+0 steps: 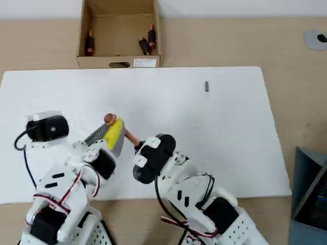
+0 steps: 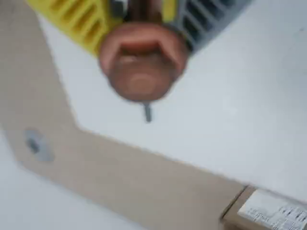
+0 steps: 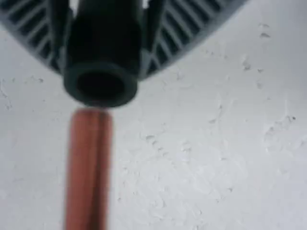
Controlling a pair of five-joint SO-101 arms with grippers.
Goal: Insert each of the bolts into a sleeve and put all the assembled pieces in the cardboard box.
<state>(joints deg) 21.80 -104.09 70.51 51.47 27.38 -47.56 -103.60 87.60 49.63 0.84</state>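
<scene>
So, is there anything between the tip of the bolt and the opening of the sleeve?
Nothing visible does. The bolt in the left claw has its tip right at the open mouth of the sleeve in the right claw.

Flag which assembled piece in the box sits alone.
The assembled piece by the cardboard box's left wall; the other two lie together near the right wall.

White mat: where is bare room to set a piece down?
Free: right half of the white mat, beyond the small grey piece, and the strip by the brown cardboard box. Crowded: near left, around the copper-coloured bolt.
</scene>
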